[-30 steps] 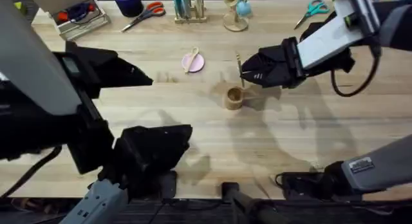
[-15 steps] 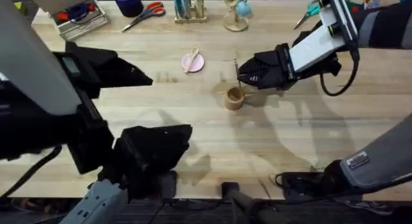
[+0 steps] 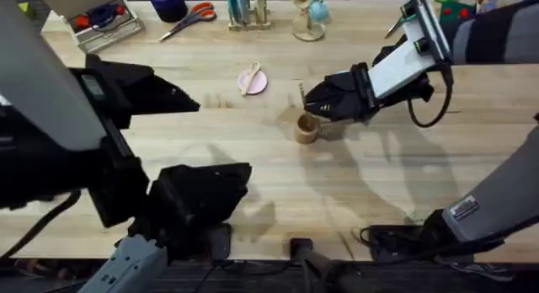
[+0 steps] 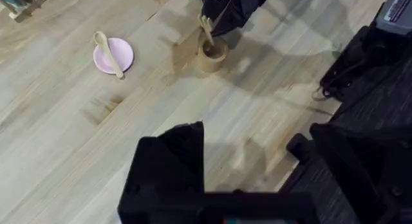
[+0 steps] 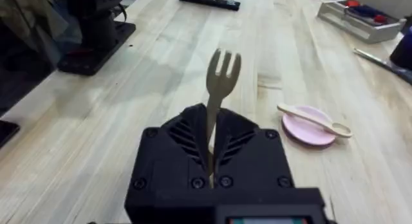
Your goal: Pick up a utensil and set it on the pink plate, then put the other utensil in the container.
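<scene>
Wooden fork (image 5: 221,89) clamped by handle between right gripper (image 3: 313,103) fingers, tines sticking out beyond fingertips, over table. Wooden cup (image 3: 306,128) directly under gripper tip, just below fork. Wooden spoon (image 4: 108,51) lies across pink plate (image 4: 119,56), well off from right gripper, beyond cup. Left gripper (image 4: 170,163) raised near its base, far from cup and plate; its fingers are open. Light wooden table (image 3: 354,200).

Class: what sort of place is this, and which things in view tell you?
Likely a robotics lab bench set up as a craft desk: two robot arms, a wooden table, scissors and a supply tray along its far edge.
</scene>
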